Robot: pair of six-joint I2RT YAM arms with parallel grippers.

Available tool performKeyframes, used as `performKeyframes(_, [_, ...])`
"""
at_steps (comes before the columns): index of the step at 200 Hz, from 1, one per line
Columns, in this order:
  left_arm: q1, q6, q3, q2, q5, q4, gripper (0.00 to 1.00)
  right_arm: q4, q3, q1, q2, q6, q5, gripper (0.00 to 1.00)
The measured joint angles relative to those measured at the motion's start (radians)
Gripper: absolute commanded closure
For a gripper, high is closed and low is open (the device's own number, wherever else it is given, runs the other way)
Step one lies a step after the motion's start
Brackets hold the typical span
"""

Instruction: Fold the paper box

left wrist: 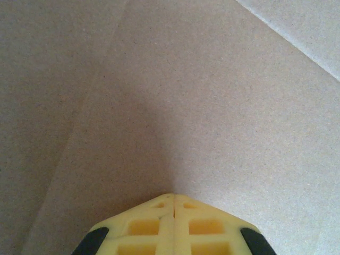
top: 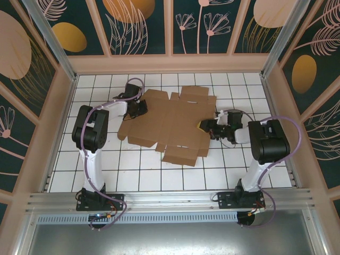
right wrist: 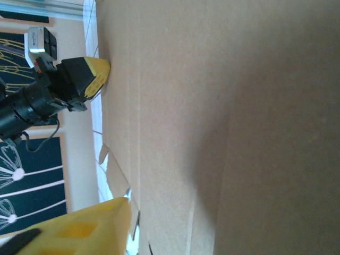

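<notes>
Two arms reach in over the white tiled table [top: 138, 175]. Between them lies the paper box [top: 170, 127], a flat, unfolded brown sheet with flaps and slits, spread across the middle of the tiles.

In the top view, we see the left arm rise from its base at 7 o'clock and fold at the elbow. Its forearm then runs toward 2 o'clock, bringing the left gripper [top: 139, 109] down onto the sheet's 10 o'clock corner. From the left wrist, its yellow fingers [left wrist: 154, 223] are pressed together with no gap, nothing between them, and their joined tip rests against the cardboard [left wrist: 186, 106].

The right arm climbs from its base at 5 o'clock and bends at a high elbow. Its wrist points toward 9 o'clock, so the right gripper [top: 204, 126] sits at the sheet's 3 o'clock edge.

From the right wrist, we find one yellow finger [right wrist: 90, 228] at 7 o'clock, just beside the brown board [right wrist: 223, 122]. The other finger is hidden, so we cannot tell how far this pincer stands apart or whether it has the edge. Across the sheet, at 10 o'clock in that view, the left gripper's yellow tip [right wrist: 98, 71] touches the far edge of the cardboard.
</notes>
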Motion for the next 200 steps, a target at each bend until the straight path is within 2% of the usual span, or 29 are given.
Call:
performKeyframes(38, [0.001, 0.000, 0.000, 0.000, 0.003, 0.002, 1.00, -0.027, 0.018, -0.001, 0.008, 0.000, 0.017, 0.85])
performKeyframes(74, [0.005, -0.031, -0.048, -0.009, 0.031, 0.075, 1.00, -0.264, 0.154, -0.006, -0.002, -0.120, 0.095, 0.99])
performKeyframes(117, [0.012, -0.147, -0.241, -0.093, 0.082, 0.268, 1.00, -0.636, 0.372, 0.008, 0.002, -0.279, 0.201, 1.00])
performKeyframes(144, [-0.006, -0.212, -0.373, -0.180, 0.110, 0.317, 1.00, -0.769, 0.451, 0.003, 0.033, -0.346, 0.211, 1.00])
performKeyframes(175, [-0.064, -0.232, -0.484, -0.311, 0.149, 0.226, 1.00, -0.892, 0.590, -0.006, 0.089, -0.452, 0.243, 1.00])
performKeyframes(200, [-0.072, -0.201, -0.467, -0.387, 0.136, 0.123, 1.00, -1.010, 0.781, 0.001, 0.153, -0.555, 0.312, 1.00])
